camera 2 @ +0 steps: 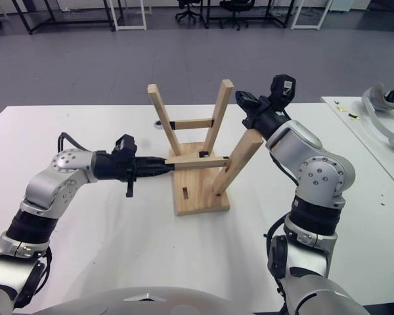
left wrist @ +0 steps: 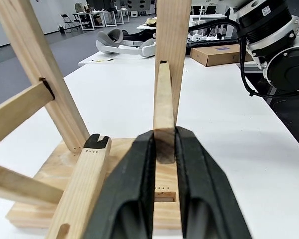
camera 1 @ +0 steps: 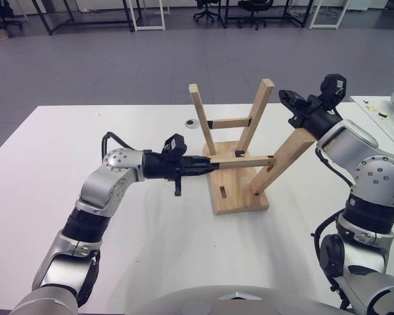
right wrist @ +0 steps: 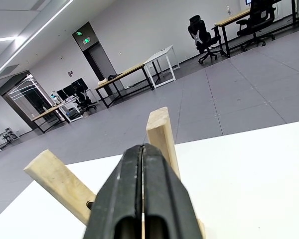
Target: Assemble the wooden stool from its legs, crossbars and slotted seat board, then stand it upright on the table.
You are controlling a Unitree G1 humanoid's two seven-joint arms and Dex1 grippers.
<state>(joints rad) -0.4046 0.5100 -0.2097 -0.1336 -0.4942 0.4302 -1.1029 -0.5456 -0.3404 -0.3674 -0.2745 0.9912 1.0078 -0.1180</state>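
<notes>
The left gripper (camera 1: 212,165) fingers (left wrist: 134,184) pinch the crossbar (camera 1: 246,161) by its end. The right gripper (camera 1: 285,97) fingers (right wrist: 159,199) are pressed together near the tilted leg (camera 1: 282,164). The wood seems light and stiff, so I would grip beside the joints.

**A robotics lab sharing an open-plan office hall**

Grey floor tiles (camera 1: 118,59) are stretching away toward twelve o'clock, where black office chairs (camera 1: 253,8) and long desks (right wrist: 127,73) are standing in rows. At two o'clock a headset (camera 2: 389,98) is lying on a neighbouring bench (camera 2: 374,151) beside the white table (camera 1: 85,131). A strip light (right wrist: 30,37) is glowing overhead, and an exit sign (right wrist: 79,33) is shining above a doorway.
</notes>
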